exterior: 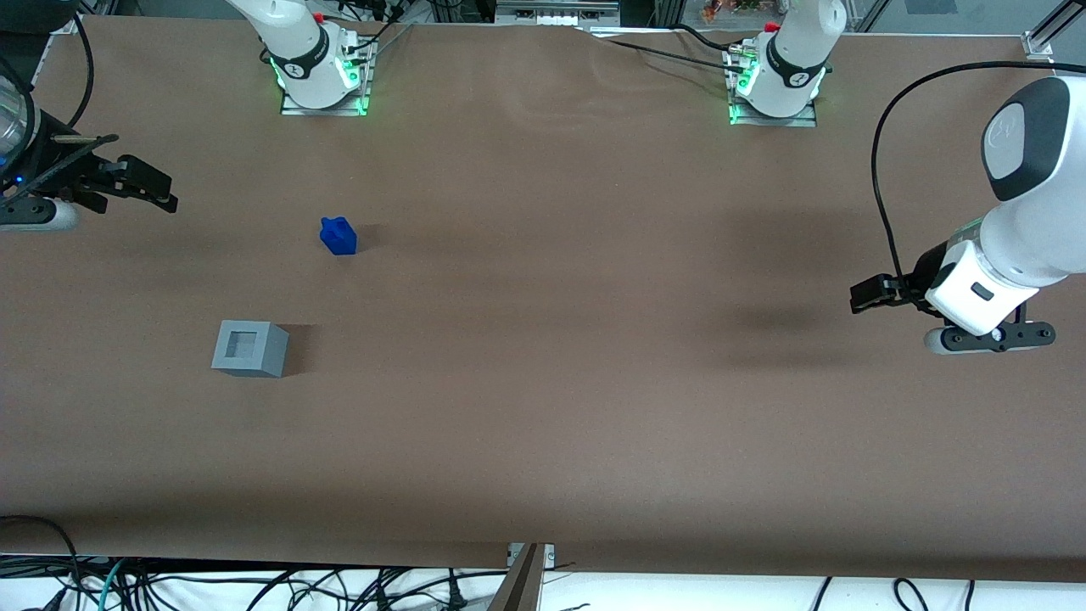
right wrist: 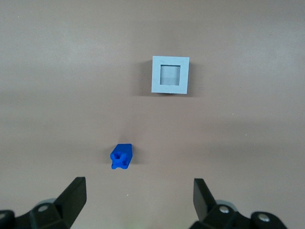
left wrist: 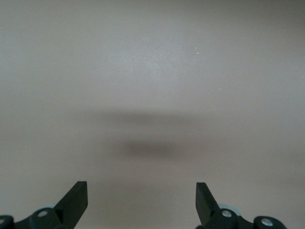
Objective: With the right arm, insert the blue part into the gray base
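Observation:
The blue part (exterior: 338, 236) sits alone on the brown table; it also shows in the right wrist view (right wrist: 121, 156). The gray base (exterior: 249, 348), a cube with a square recess in its top, stands nearer the front camera than the blue part, apart from it; it also shows in the right wrist view (right wrist: 170, 75). My right gripper (exterior: 161, 192) hangs above the table at the working arm's end, off to the side of the blue part. It is open and empty (right wrist: 139, 191), and its black fingers (right wrist: 76, 193) stand wide apart.
The brown table (exterior: 543, 382) stretches wide. Two arm bases (exterior: 322, 72) stand along the table's edge farthest from the front camera. Cables lie below the edge nearest the front camera.

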